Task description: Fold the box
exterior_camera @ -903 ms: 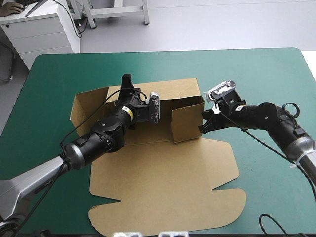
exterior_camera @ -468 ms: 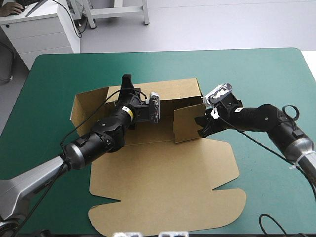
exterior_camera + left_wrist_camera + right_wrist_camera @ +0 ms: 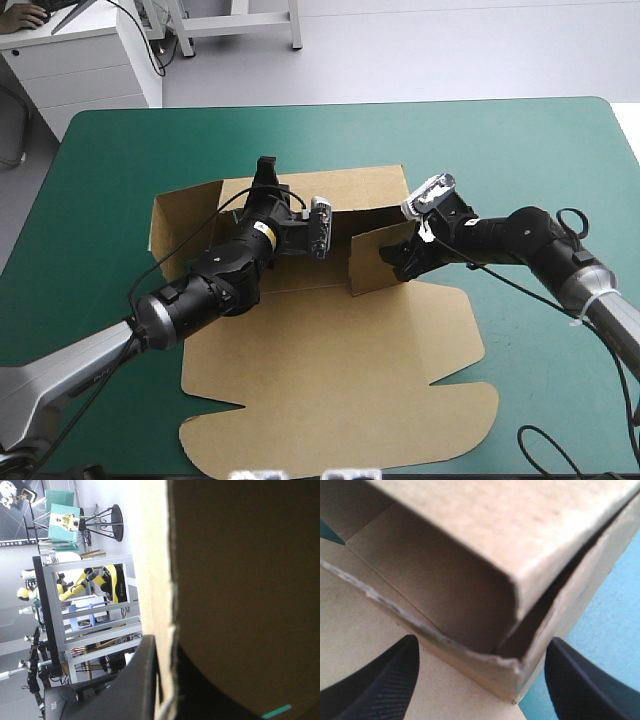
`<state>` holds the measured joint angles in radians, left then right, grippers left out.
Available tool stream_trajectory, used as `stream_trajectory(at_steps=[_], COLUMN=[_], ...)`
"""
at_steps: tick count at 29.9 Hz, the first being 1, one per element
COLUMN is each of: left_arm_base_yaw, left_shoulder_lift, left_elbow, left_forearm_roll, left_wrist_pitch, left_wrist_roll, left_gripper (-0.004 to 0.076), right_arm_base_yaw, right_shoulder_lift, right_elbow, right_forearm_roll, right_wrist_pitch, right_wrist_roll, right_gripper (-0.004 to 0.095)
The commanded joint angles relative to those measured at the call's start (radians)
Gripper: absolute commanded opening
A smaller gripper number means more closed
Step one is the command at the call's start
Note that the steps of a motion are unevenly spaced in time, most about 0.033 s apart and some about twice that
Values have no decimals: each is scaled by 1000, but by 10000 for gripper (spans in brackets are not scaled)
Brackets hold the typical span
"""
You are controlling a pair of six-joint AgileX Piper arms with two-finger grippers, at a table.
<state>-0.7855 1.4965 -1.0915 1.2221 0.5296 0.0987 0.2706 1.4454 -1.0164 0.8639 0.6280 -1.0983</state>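
Buckling threatens the box (image 3: pixel 340 370) corner ahead of the spread right claw (image 3: pixel 396 262) if it shoves askew; left claw (image 3: pixel 266 172) pinches the rear wall.

The box (image 3: pixel 330 370) lies on the middle of the table (image 3: pixel 520 150), its flat lid spreading toward 6 o'clock and its raised walls standing at the 12 o'clock end. The left gripper (image 3: pixel 266 172) sits on the far wall, about 11 o'clock from the walls' middle, with the board seemingly between its fingers. The right gripper (image 3: pixel 393 262) is at 4 o'clock, a box corner just ahead between its parted fingers.
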Motion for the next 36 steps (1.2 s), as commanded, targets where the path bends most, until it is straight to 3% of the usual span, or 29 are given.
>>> stream_trajectory(at_steps=[1, 5, 11, 21, 26, 34, 36], left_arm_base_yaw=[-7, -7, -7, -7, -7, -7, -7], left_shoulder_lift=[-27, -27, -27, -27, -27, -27, -27], left_elbow=[-20, -20, -10, 0, 0, 0, 0], left_forearm_roll=[-38, -68, -232, -252, -256, -263, -259], left_wrist_pitch=[36, 63, 69, 71, 73, 73, 73], left_wrist_roll=[5, 16, 180, 183, 183, 183, 183], left_gripper=[-6, -6, -7, -7, -7, -7, -7], right_arm_base_yaw=[0, 0, 0, 2, 2, 2, 2], right_shoulder_lift=[-24, -24, -14, 45, 48, 48, 48], right_elbow=[-25, -25, -25, -25, -25, -25, -25], right_forearm_roll=[77, 148, 168, 175, 175, 175, 175], right_wrist_pitch=[-53, -85, -83, -32, -5, 63, 73], right_wrist_roll=[-32, -97, -126, -122, -113, -95, -95], right_gripper=[658, 657, 657, 631, 445, -21, -19])
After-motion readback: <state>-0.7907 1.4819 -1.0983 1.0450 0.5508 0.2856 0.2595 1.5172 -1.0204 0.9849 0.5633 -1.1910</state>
